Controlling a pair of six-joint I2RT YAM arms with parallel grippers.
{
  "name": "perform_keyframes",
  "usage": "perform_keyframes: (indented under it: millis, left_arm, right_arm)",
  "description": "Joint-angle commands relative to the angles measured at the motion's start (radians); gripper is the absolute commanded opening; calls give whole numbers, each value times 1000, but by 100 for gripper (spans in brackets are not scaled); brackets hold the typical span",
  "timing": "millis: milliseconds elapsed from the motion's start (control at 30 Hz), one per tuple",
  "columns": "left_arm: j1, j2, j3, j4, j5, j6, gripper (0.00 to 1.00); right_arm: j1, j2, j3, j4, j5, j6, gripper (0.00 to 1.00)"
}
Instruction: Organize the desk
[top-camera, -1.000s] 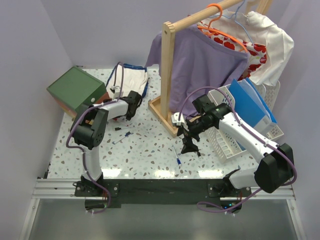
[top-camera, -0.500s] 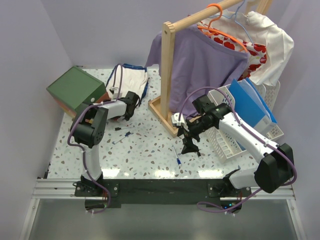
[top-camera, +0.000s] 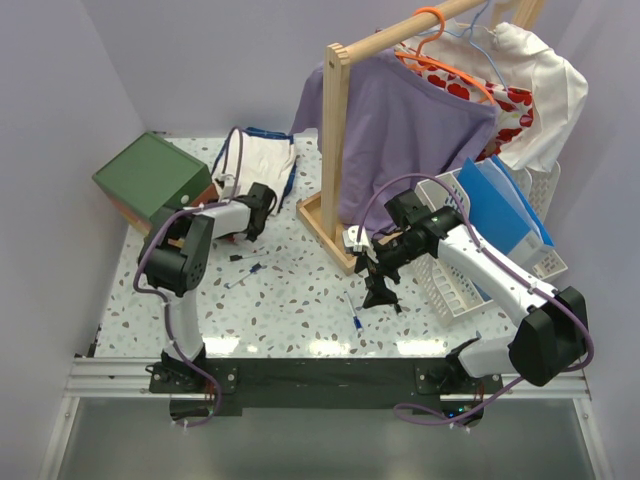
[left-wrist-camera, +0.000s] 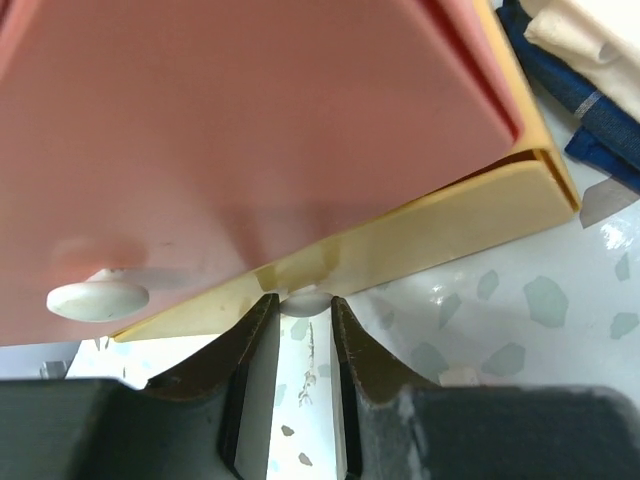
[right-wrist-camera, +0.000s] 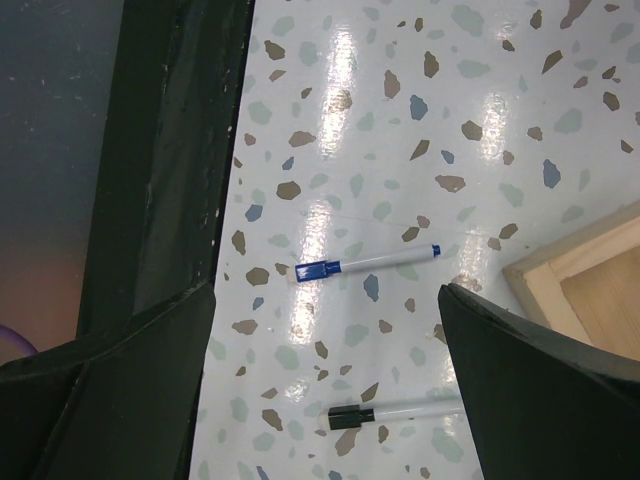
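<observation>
The desk (top-camera: 300, 290) is a white terrazzo top with a black front rail. The green-topped drawer box (top-camera: 150, 175) stands at its back left. My left gripper (left-wrist-camera: 300, 305) is at the box's pink drawer front (left-wrist-camera: 250, 130), and its jaws are shut on a small white knob (left-wrist-camera: 305, 298). A second white knob (left-wrist-camera: 97, 298) is to its left. In the top view the left wrist (top-camera: 262, 205) lies just right of the box. My right gripper (top-camera: 378, 285) hangs open and empty above a blue-capped marker (right-wrist-camera: 365, 262) and a black-capped marker (right-wrist-camera: 400, 412).
A wooden clothes rack (top-camera: 338, 150) with a purple shirt stands at mid-back, its base (right-wrist-camera: 590, 280) close to the right gripper. A white basket (top-camera: 460, 290) with blue folders is at the right. Folded cloth (top-camera: 255, 160) lies behind the left gripper. More markers (top-camera: 243, 268) lie front left.
The left wrist has shifted slightly to the left, toward the drawer box. The right arm has not moved.
</observation>
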Motion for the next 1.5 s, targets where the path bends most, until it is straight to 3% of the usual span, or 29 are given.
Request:
perform_keyframes:
  millis: [0,167,467,800,1233,1467]
  left_arm:
    - [-2,-76,-35,20,25,-48,18]
    - [-51,-109,-52,-7,40,-97,15]
    - [-176,-101,-49,-203,45,-333,16]
    - [-242,-110,-67,-262,91,-425,17]
    - [-267,-181,-63,-300,144,-479,22]
    - [-272,-396,-151,-177,267,-322,35]
  right_arm:
    - [0,-5,23,-5,-8,-22,99]
    - [-2,-8,23,-5,-9,-22,99]
    - [-2,-17,23,-5,-11,-24,99]
    - [0,-17,25,-10,-12,-24,99]
    - [-2,-16,20,-8,-6,-27,99]
    - [0,-11,17,-3,14,-30,99]
